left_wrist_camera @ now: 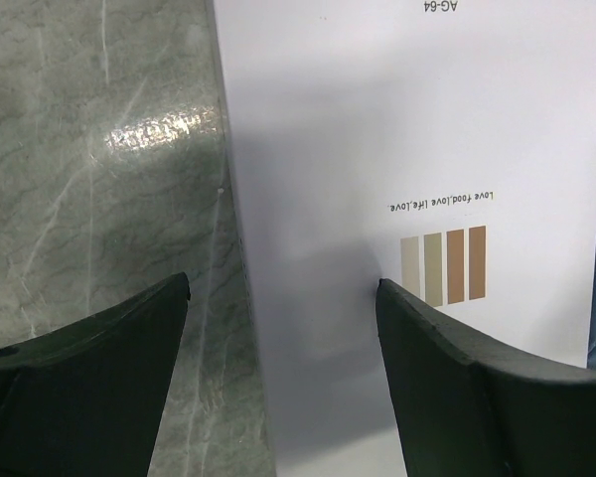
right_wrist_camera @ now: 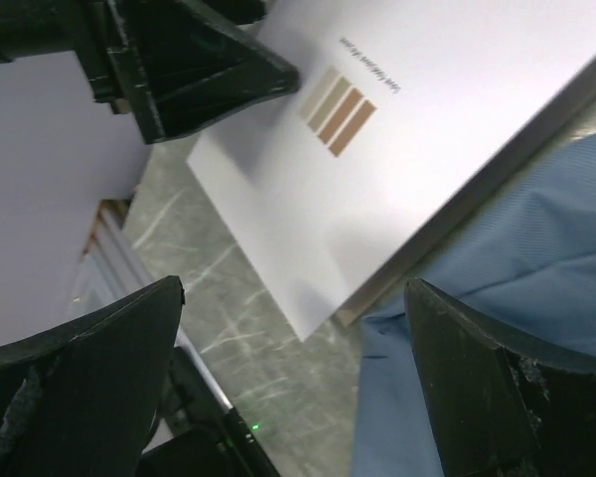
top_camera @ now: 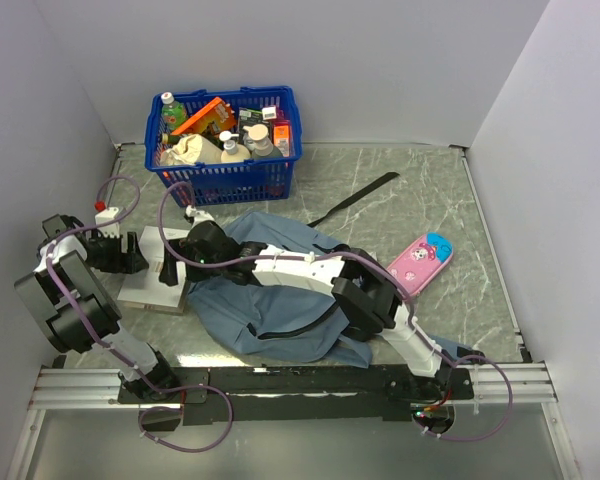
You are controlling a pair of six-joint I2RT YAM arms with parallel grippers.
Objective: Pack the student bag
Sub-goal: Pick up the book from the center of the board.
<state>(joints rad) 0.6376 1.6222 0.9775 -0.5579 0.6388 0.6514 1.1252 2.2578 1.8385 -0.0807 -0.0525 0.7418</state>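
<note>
One student bag (top_camera: pixel 280 315) lay crumpled (no clear long axis) before the blue basket (top_camera: pixel 225 182), a white book (top_camera: pixel 152 288) just left of it. Over that book hung the left gripper (left_wrist_camera: pixel 283 288) and, stretched across the bag, the right gripper (right_wrist_camera: pixel 293 288): both wide open, empty
</note>
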